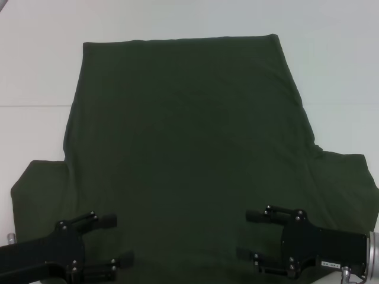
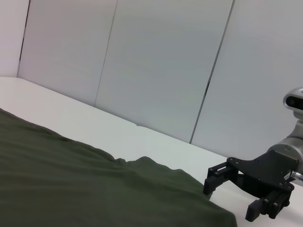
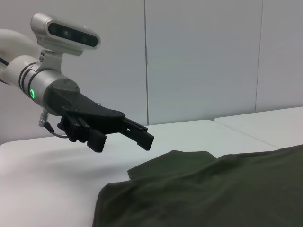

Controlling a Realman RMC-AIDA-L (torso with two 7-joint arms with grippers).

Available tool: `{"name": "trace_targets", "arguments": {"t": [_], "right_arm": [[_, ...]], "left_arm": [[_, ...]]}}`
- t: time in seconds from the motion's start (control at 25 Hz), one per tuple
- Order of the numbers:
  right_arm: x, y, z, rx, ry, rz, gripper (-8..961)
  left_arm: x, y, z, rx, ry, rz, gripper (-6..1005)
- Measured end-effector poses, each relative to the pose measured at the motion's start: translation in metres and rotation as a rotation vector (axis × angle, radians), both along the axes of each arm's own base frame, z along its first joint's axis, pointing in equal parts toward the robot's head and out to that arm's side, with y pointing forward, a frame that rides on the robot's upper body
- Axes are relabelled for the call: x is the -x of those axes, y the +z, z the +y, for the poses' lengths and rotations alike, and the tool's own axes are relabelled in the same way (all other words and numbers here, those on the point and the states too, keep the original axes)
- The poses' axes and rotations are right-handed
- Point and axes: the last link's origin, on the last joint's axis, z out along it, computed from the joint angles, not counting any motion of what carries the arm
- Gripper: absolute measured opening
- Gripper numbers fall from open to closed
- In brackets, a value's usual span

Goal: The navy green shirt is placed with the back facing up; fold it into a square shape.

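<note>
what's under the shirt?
The plain dark olive-green short-sleeved T-shirt lies flat on a white table, which shows around its edges. Anything beneath the fabric is covered. Both open claws, left and right, hover above its near edge.

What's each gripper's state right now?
Left gripper: open, above the navy green shirt, holding nothing.
Right gripper: open, above it, empty.

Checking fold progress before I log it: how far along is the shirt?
Nothing looks folded yet: the navy green shirt lies flat on the white table, both sleeves spread out. In hand: left pincer and right pincer hover open above the near edge, gripping nothing. Every fold remains.
</note>
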Motion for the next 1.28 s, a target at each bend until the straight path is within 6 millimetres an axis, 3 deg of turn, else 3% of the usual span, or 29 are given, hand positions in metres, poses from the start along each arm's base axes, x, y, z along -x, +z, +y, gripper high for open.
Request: {"name": "trace_targets", "arguments": {"t": [0.64, 0.84, 1.04, 1.28], "right_arm": [[0.000, 0.000, 0.000, 0.000, 0.000, 0.000, 750], [0.000, 0.002, 0.002, -0.005, 0.004, -0.002, 750], [0.001, 0.003, 0.003, -0.010, 0.008, -0.006, 749], [0.001, 0.004, 0.004, -0.013, 0.013, -0.009, 749]], "left_arm": [[0.002, 0.004, 0.001, -0.023, 0.041, -0.028, 932], [0.003, 0.011, 0.006, -0.014, 0.154, -0.101, 932], [0.000, 0.025, 0.020, 0.101, 0.393, -0.236, 931], [0.013, 0.052, 0.041, 0.201, 0.712, -0.311, 930]]}}
